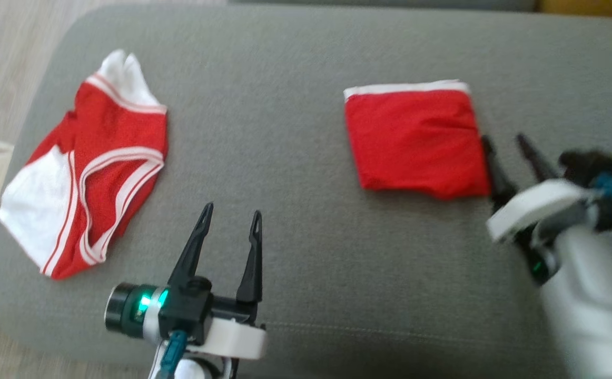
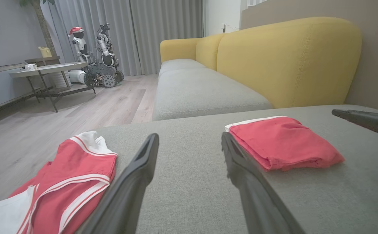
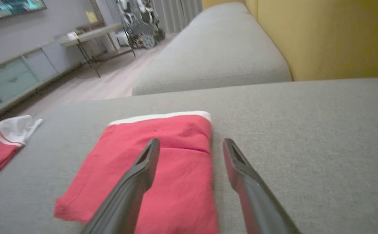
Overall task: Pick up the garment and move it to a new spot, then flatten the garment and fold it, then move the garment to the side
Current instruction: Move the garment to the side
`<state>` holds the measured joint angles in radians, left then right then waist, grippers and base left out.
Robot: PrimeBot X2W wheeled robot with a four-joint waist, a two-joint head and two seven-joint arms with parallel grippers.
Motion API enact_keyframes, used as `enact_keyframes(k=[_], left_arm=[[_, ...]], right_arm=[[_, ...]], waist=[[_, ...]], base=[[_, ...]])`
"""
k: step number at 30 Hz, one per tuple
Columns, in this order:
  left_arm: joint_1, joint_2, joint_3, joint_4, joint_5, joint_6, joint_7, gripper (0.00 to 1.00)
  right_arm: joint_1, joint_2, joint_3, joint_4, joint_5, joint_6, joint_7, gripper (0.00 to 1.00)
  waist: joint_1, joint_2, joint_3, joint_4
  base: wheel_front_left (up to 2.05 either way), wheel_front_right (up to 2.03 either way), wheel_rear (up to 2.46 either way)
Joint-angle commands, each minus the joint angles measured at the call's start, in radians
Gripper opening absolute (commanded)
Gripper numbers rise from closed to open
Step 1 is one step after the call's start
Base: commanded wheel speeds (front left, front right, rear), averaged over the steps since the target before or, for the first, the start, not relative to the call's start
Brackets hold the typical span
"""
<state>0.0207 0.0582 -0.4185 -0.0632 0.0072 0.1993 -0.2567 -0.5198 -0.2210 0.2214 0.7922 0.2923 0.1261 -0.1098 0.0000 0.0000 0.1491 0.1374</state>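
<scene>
Your folded garment (image 1: pixel 414 139) lies on the cushion (image 1: pixel 285 79); the right end effector (image 1: pixel 503 139), open and empty, straddles its right edge, perhaps touching it. The left end effector (image 1: pixel 232 209) is open, empty.

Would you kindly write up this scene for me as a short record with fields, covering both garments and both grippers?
surface: grey sofa cushion
folded garment: red with a white band, lying flat on the cushion's right half
unfolded garment: red and white, spread loosely near the cushion's left edge
left gripper: open, empty, over bare cushion between the two garments
right gripper: open, empty, at the folded garment's right edge
task stage: one garment looks folded; the other is not yet folded
</scene>
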Motion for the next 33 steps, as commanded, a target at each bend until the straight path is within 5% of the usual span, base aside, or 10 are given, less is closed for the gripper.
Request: enact_keyframes(k=[1,13,14,16,33], left_arm=[[-0.048,-0.004,0.021,-0.032,-0.002,0.005,-0.005,1.00],[-0.140,-0.007,-0.049,-0.012,-0.016,0.031,-0.005,1.00],[-0.144,-0.007,-0.052,-0.011,-0.016,0.033,-0.005,1.00],[-0.152,-0.007,-0.056,-0.008,-0.017,0.038,-0.005,1.00],[-0.190,0.019,-0.050,-0.015,-0.004,0.040,-0.005,1.00]], right_arm=[[-0.033,-0.018,0.017,-0.004,0.011,0.005,0.018,1.00],[-0.223,-0.127,0.121,0.185,0.111,0.005,0.180,1.00],[-0.228,-0.128,0.137,0.190,0.124,0.005,0.194,0.81],[-0.237,-0.134,0.163,0.195,0.144,0.005,0.206,0.00],[-0.254,-0.306,0.280,0.072,0.239,0.005,0.150,0.00]], waist=[[0.0000,0.0000,0.043,0.037],[0.0000,0.0000,0.151,0.091],[0.0000,0.0000,0.155,0.091],[0.0000,0.0000,0.162,0.088],[0.0000,0.0000,0.211,-0.102]], base=[[0.00,0.00,0.00],[0.00,0.00,0.00],[0.00,0.00,0.00],[0.00,0.00,0.00],[0.00,0.00,0.00]])
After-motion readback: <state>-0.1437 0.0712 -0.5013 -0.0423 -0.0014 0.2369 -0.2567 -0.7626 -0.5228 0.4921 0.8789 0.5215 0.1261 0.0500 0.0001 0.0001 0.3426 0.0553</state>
